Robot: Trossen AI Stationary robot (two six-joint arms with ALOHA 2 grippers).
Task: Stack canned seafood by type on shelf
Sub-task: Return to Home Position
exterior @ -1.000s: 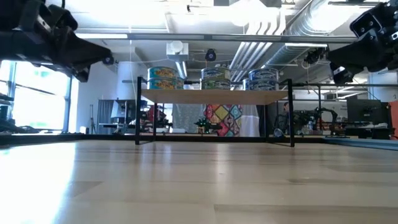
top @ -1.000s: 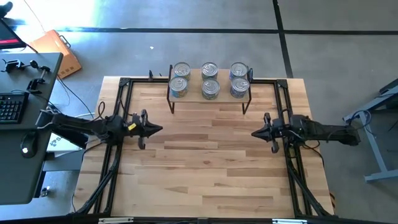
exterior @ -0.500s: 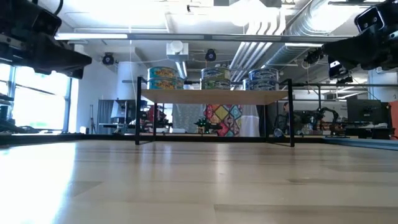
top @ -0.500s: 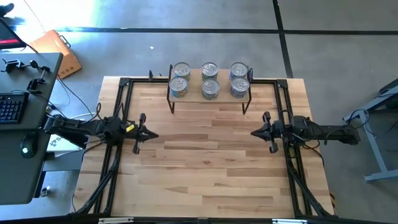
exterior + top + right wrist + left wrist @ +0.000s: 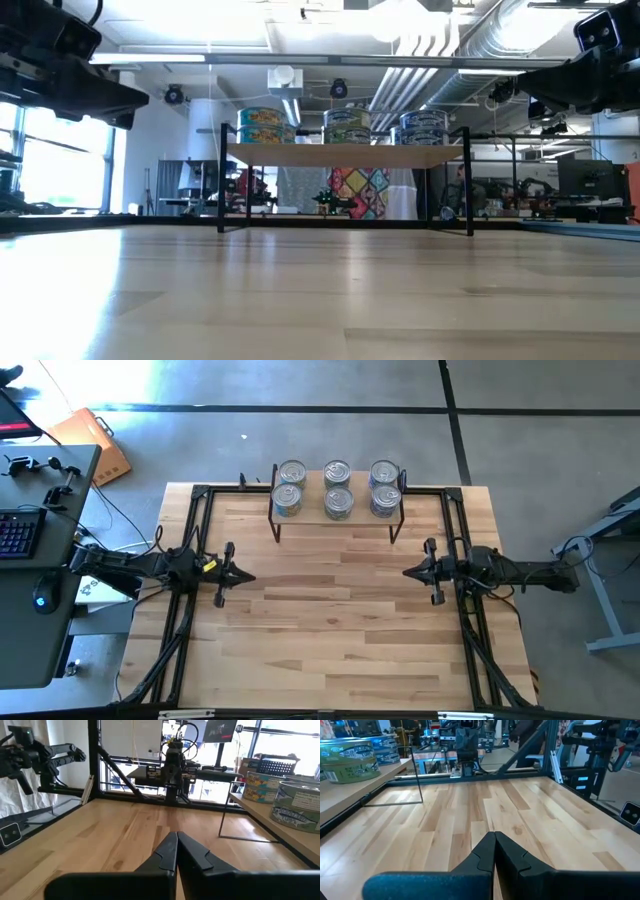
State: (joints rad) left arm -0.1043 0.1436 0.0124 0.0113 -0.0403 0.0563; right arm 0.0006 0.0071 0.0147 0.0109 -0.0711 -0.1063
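Note:
The canned seafood point(image 5: 337, 488) stands on the shelf point(image 5: 345, 155) at the table's far middle, in three groups side by side, several silver lids showing from above. The tins rest by their bottoms on the shelf's light wooden top or on the tin beneath. My left gripper point(image 5: 250, 576) hovers level over the table's left part, shut and holding nothing, pointing toward the right edge. My right gripper point(image 5: 406, 572) faces it from the right part, shut and holding nothing. The wrist views show both pairs of fingertips point(image 5: 495, 837) point(image 5: 176, 837) closed together above bare wood.
A black metal frame point(image 5: 200, 495) runs along the table's left, far and right sides. The shelf's thin black legs point(image 5: 221, 180) stand on the tabletop. Bare wooden tabletop point(image 5: 330, 630) lies between and in front of the two grippers. A desk with a keyboard point(image 5: 15, 530) stands left of the table.
My left gripper has drawn back a little toward the table's left edge and rolled about its own axis. My right gripper has rolled on the spot. Both have stayed shut; the tins have not moved.

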